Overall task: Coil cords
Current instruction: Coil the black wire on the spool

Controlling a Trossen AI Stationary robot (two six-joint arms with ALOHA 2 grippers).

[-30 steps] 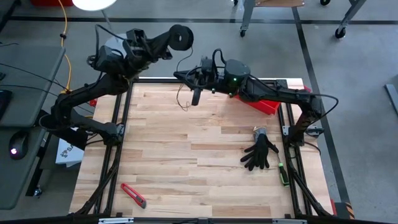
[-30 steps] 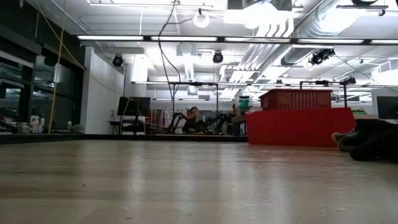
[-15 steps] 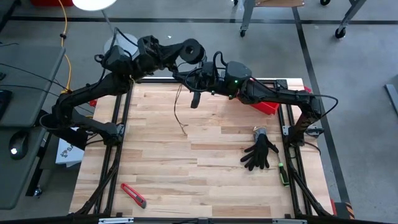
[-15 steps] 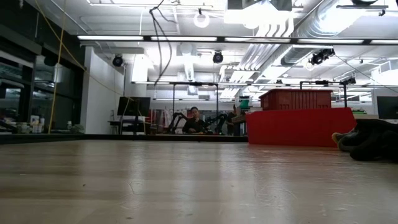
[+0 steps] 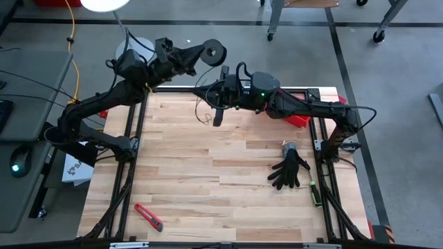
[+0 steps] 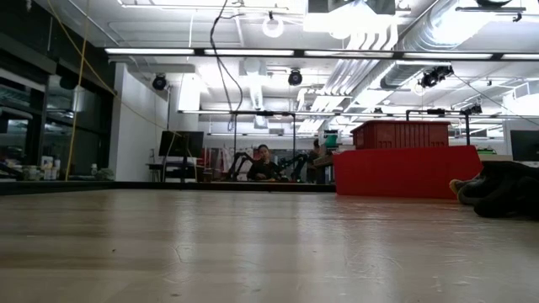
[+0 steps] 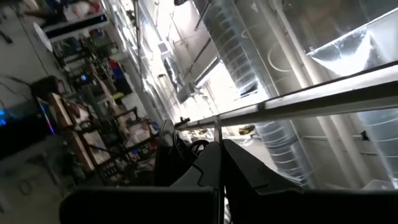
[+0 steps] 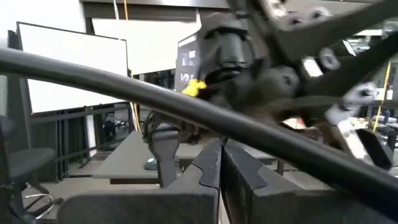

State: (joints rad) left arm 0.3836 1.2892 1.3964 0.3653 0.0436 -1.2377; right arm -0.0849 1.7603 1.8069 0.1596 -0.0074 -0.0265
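Cord (image 5: 202,111) dangles between closed left gripper (image 5: 216,50) and closed right gripper (image 5: 217,115)

From overhead you look straight down on the whole table (image 5: 208,180), from its surface you look level across the boards toward the red bin (image 6: 404,168) both views share, while each wrist camera peers closely past its own fingers into the room.

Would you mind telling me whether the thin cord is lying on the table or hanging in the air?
Mostly hanging: the cord dangles from the raised, shut left gripper and right gripper; whether its end touches the table is unclear.
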